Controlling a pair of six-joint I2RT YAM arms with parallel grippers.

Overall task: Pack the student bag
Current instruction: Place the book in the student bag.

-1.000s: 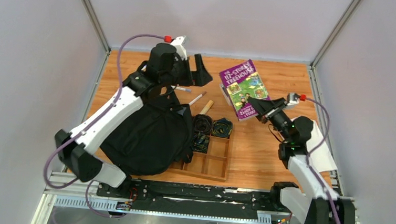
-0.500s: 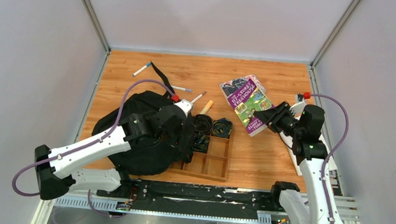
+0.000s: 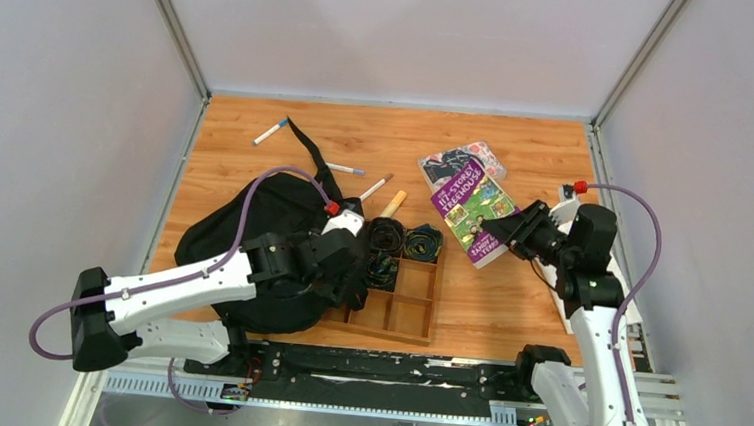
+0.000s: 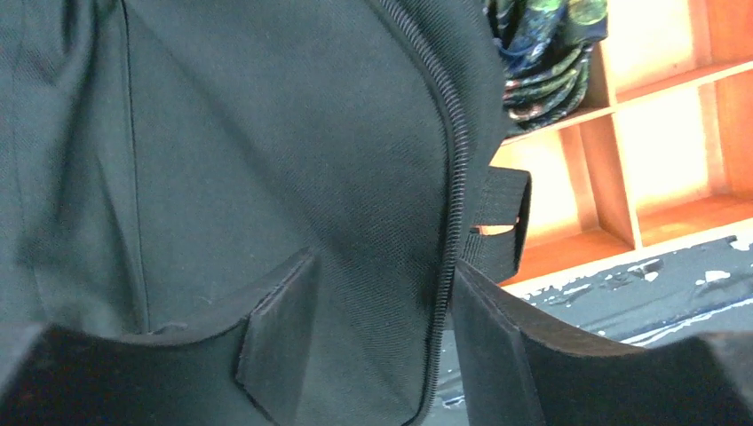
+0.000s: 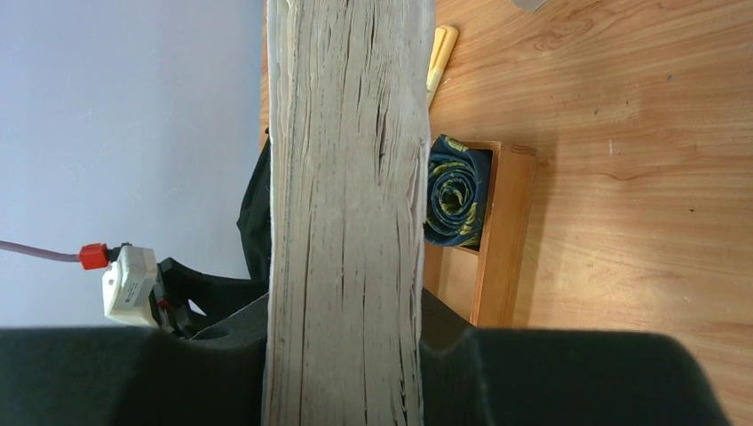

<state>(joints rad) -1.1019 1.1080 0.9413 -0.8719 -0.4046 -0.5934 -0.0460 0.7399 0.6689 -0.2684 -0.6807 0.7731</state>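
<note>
The black student bag [image 3: 262,227] lies floppy at the left middle, its long strap [image 3: 309,150] trailing toward the back. My left gripper [image 3: 351,241] is low at the bag's right edge, beside the wooden tray. In the left wrist view the bag [image 4: 266,133] fills the frame, and its zipper edge [image 4: 453,222] runs between my open left gripper's [image 4: 382,337] fingers. My right gripper [image 3: 500,230] is shut on the near corner of a purple book [image 3: 466,204], held tilted above the table. In the right wrist view the book's page edge [image 5: 346,177] stands clamped in the right gripper [image 5: 344,355].
A wooden compartment tray [image 3: 434,299] holding rolled dark fabrics [image 3: 422,242] sits right of the bag. A patterned flat item [image 3: 462,161] lies behind the book. Pens [image 3: 270,130], [image 3: 344,169], [image 3: 376,185] and a wooden stick [image 3: 394,204] lie at the back. White paper [image 3: 560,286] lies at the right edge.
My left gripper came down from the back, let the strap drop, and moved to the bag's right edge. My right gripper drew the book slightly toward the front, uncovering more of the patterned item.
</note>
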